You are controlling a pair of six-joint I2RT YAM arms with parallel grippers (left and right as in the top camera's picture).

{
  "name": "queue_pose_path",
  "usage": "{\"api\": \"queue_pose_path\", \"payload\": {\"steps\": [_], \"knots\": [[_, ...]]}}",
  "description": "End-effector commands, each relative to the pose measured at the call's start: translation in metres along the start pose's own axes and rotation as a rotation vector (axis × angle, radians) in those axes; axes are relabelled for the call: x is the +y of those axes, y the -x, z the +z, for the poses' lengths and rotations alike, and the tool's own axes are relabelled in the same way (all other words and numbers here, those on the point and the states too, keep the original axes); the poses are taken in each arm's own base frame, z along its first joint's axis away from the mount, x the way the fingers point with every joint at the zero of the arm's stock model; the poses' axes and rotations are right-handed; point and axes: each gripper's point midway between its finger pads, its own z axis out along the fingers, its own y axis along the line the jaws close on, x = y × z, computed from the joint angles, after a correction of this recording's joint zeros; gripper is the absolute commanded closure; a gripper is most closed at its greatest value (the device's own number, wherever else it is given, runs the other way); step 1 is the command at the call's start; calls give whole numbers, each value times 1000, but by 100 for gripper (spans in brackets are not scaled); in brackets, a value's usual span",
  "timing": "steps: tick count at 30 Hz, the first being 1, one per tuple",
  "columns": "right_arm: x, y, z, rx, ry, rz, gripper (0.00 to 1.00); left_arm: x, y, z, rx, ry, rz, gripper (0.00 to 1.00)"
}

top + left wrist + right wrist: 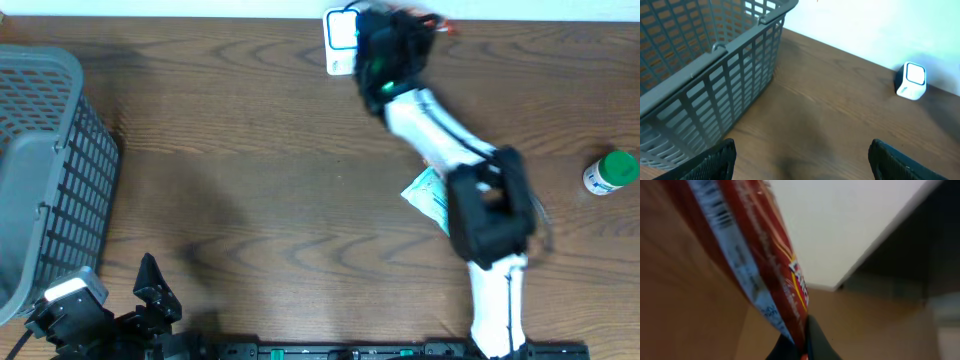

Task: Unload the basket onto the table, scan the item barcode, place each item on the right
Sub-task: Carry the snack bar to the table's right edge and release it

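Red-and-white crinkly plastic packet (760, 265) is pinched tight in the right gripper's (797, 351) jaws (beside the small white scanner box (340, 38)); the left gripper's (800, 162) jaws are spread wide above the wooden worktop (830, 115).

A grey plastic lattice basket (95, 150) stands at the left edge of the brown wooden surface (250, 150). A small white box-shaped scanner (340, 35) sits at the far edge, about midway along it. A white bottle with a green cap (610, 172) is near the right edge, well apart from the rest. A pale flat pouch (425, 192) lies right of centre, partly under the right arm (440, 125), which reaches from the near edge to just beside the scanner. A red printed packet (755, 255) sits in the right jaws. The left jaws are at the near-left corner, in front of the basket.
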Motion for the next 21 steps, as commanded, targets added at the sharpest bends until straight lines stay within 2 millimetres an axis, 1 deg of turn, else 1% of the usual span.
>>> {"api": "queue_pose_path", "payload": {"steps": [1, 3, 4, 5, 6, 10, 13, 18, 19, 20, 21], "knots": [[-47, -55, 7, 68, 16, 318, 99, 1, 1, -1, -8, 6, 16, 15], [-42, -89, 21, 111, 93, 387, 99, 1, 1, -1, -8, 7, 16, 15], [-33, -109, 31, 148, 142, 431, 99, 1, 1, -1, -8, 7, 16, 15], [-25, -123, 39, 177, 184, 457, 99, 1, 1, -1, -8, 6, 16, 15], [-9, -145, 50, 224, 250, 495, 99, 1, 1, -1, -8, 6, 16, 15], [48, -216, 87, 422, 471, 681, 99, 1, 1, -1, -8, 6, 16, 15], [78, -263, 109, 547, 564, 804, 99, 1, 1, -1, -8, 6, 16, 15], [101, -321, 136, 651, 635, 920, 99, 1, 1, -1, -8, 6, 16, 15], [103, -329, 139, 659, 642, 942, 98, 1, 1, -1, -8, 7, 16, 15], [104, -335, 142, 666, 649, 961, 94, 1, 1, -1, -8, 7, 16, 15], [106, -342, 144, 675, 654, 984, 84, 1, 1, -1, -8, 7, 16, 15]]}}
